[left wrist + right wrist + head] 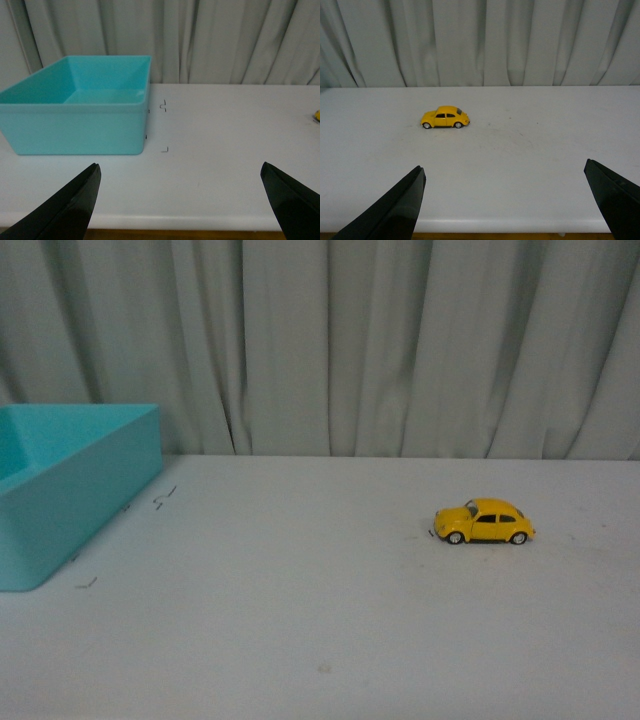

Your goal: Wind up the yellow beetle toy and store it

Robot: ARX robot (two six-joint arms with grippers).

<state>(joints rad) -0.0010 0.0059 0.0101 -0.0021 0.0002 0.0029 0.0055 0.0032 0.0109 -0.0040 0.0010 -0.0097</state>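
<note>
Yellow beetle toy (484,522) sits on table (300,620); left gripper (179,170), right gripper (504,167) both spread wide apart

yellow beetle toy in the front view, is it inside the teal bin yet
No, the yellow beetle toy sits on its wheels on the white table, well apart from the teal bin at the left.

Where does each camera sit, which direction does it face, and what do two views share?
Front view: on the robot's body, facing over the white table to the curtain; teal bin left, yellow beetle toy right; no arm shows.
Left wrist view: behind the open left hand, facing the bin; both fingertips show.
Right wrist view: behind the open right hand, facing the toy; both fingertips show.
Shared: front and right wrist views both show the toy; front and left wrist, the bin.
</note>
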